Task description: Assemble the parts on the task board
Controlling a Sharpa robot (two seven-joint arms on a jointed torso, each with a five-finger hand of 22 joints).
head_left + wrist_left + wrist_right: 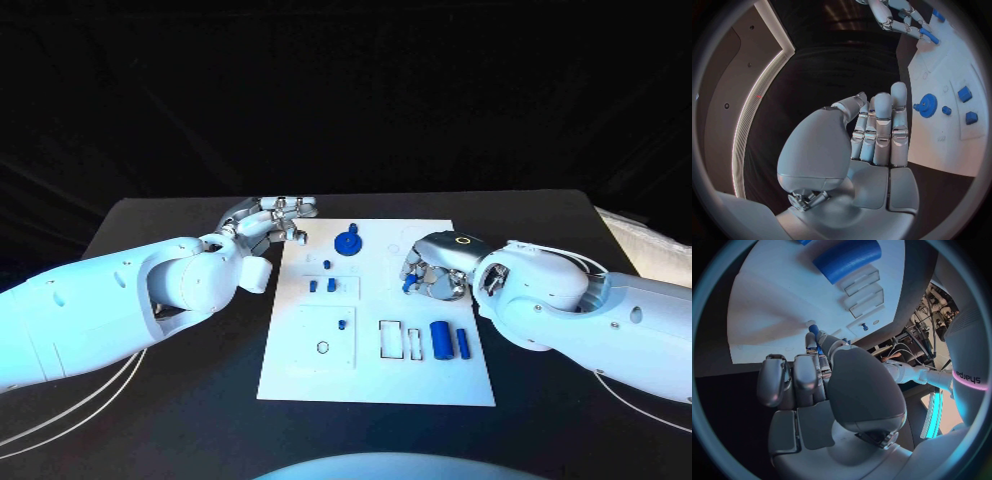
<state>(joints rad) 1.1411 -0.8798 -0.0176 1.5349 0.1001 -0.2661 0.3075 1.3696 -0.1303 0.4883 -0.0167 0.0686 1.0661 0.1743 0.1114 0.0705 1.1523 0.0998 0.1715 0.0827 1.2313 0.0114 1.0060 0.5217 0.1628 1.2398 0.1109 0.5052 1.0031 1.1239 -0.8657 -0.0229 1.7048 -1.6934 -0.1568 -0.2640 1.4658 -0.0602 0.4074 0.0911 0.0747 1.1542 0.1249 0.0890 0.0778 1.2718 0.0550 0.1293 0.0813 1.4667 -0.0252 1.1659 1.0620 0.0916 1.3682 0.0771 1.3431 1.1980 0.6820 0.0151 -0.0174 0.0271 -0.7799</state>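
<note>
Here my right hand (820, 390) pinches a small blue peg (814, 332) over the white task board (378, 375); my left hand (873, 135) is empty, fingers straight together.

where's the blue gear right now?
In the head view the blue gear sits on the far part of the white board, just right of the left hand; nothing is touching it. Small blue pieces lie nearer the robot.

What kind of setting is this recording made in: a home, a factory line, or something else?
Probably a robotics lab or demo bench. A black table against a dark backdrop carries only a white task board with small blue parts, and cabling and equipment show beyond the table edge.
</note>
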